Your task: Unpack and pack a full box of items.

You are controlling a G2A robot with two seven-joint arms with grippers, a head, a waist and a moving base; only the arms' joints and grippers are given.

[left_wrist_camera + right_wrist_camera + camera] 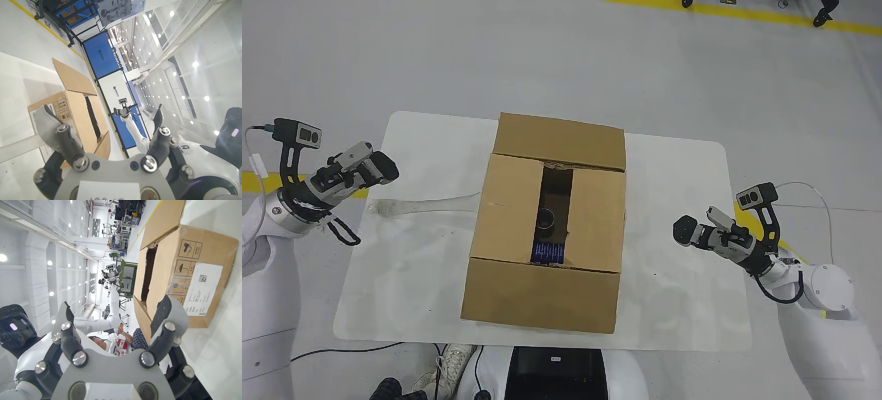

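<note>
A brown cardboard box (pixel 547 235) stands in the middle of the white table (pixel 682 170). Its far and near flaps fold outward, and its two side flaps lie almost flat with a narrow gap between them. Through the gap I see a dark round item (pixel 546 215) and a blue item (pixel 547 250). My left gripper (pixel 380 166) hangs open beside the table's left edge, apart from the box (pixel 75 106). My right gripper (pixel 684 230) is open and empty over the table right of the box (pixel 181 262). Both wrist views show empty, spread grippers (pixel 103 117) (pixel 115 309).
A pale translucent strip (pixel 422 207) lies on the table between the left arm and the box, and it also appears as a grey band (pixel 19 144) in the left wrist view. Bare table surface lies on both sides of the box.
</note>
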